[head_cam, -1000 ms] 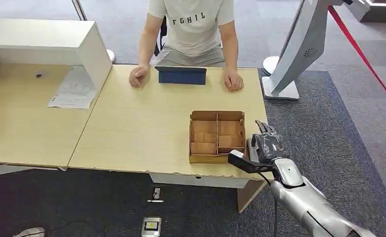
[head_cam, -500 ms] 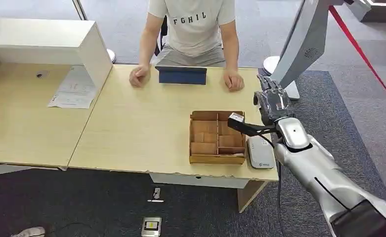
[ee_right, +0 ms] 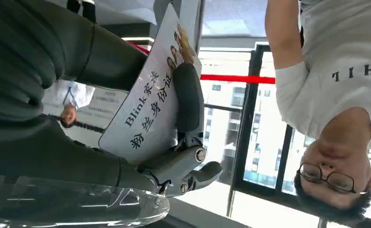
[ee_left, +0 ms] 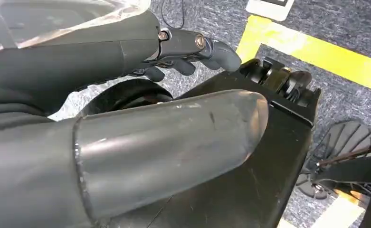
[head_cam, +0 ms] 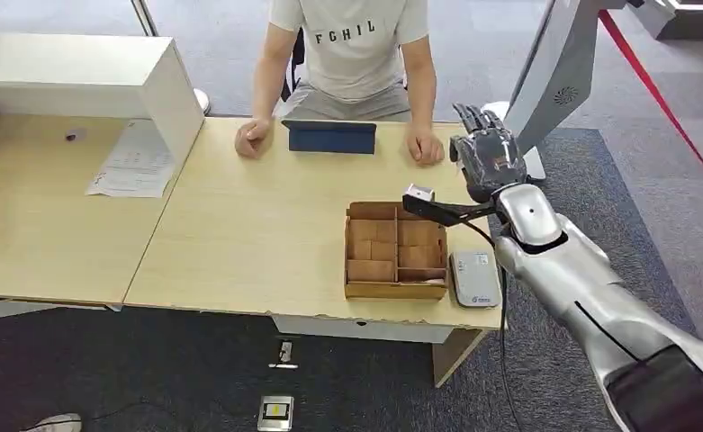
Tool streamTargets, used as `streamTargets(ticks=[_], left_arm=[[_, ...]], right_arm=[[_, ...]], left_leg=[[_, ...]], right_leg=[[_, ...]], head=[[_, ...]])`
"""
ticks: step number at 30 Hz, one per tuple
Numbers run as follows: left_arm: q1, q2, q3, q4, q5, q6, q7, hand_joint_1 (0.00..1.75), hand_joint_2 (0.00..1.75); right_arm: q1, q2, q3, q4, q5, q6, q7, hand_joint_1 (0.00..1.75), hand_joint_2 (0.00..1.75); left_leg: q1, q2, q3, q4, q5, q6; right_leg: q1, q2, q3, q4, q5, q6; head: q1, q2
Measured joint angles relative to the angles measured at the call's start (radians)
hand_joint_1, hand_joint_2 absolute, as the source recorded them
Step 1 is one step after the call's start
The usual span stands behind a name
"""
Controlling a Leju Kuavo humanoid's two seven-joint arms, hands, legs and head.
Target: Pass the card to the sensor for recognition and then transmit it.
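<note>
right hand (head_cam: 484, 160): raised over the table's far right edge, just short of the person's hand (head_cam: 425, 147)
card (ee_right: 147, 102): right wrist view shows it clamped between thumb and fingers, printed face visible — head view hides it behind the hand
sensor (head_cam: 474, 277): on the table below the forearm, just beside the wooden tray (head_cam: 394, 250)
tray: divided into compartments
left hand (ee_left: 126, 142): hangs by the robot's body — fingers open, holding nothing

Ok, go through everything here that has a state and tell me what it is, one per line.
card: held up in the right hand, off the table
right hand: raised, gripping the card
left hand: holds nothing, fingers open
sensor: flat on the table, uncovered
wooden box: open-topped, divided into compartments
tablet: propped up before the person
</note>
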Motion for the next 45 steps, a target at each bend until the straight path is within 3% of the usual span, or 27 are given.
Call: streamTargets(ticks=[10,16,26,29,33,45], left_arm=[[-0.002,-0.001,-0.003,0.000,-0.016,-0.008,0.001,0.00,0.00],[-0.007,-0.005,-0.006,0.000,-0.033,-0.025,-0.016,0.00,0.00],[-0.015,-0.017,-0.011,0.000,-0.077,-0.057,-0.075,0.00,0.00],[-0.024,-0.015,-0.014,0.000,-0.100,-0.108,-0.133,0.00,0.00],[-0.040,-0.014,-0.015,0.000,-0.134,-0.153,-0.170,0.00,0.00],[-0.053,-0.014,-0.017,0.000,-0.163,-0.171,-0.193,0.00,0.00]], right_arm=[[-0.004,0.036,0.031,-0.007,0.002,0.011,-0.021,1.75,1.75],[-0.001,0.095,0.054,0.001,0.004,0.040,-0.044,1.75,1.75],[-0.009,0.161,0.092,0.039,-0.028,0.060,-0.075,1.75,1.75],[-0.013,0.177,0.100,0.058,-0.037,0.061,-0.071,1.75,1.75],[-0.013,0.181,0.104,0.072,-0.051,0.066,-0.066,1.75,1.75],[-0.014,0.168,0.114,0.100,-0.066,0.063,-0.052,1.75,1.75]], left_leg=[[0.000,0.000,0.000,0.000,0.000,0.000],[0.000,0.000,0.000,0.000,0.000,0.000],[0.001,0.001,0.000,0.000,0.000,0.000],[0.001,0.000,0.000,0.000,0.000,0.000],[0.001,0.001,0.000,0.000,0.000,0.000],[0.001,0.001,0.000,0.000,0.000,0.000]], right_leg=[[0.000,0.000,0.000,0.000,0.000,0.000],[0.000,0.001,-0.001,0.000,0.000,0.000],[0.001,0.001,-0.001,0.000,0.000,0.000],[0.001,0.001,-0.001,0.000,0.000,0.000],[0.001,0.001,-0.001,0.000,0.000,0.000],[0.001,0.001,-0.001,0.000,0.000,0.000]], head=[[0.000,0.000],[0.000,0.000],[0.000,0.000],[0.000,0.000],[0.000,0.000],[0.000,0.000]])
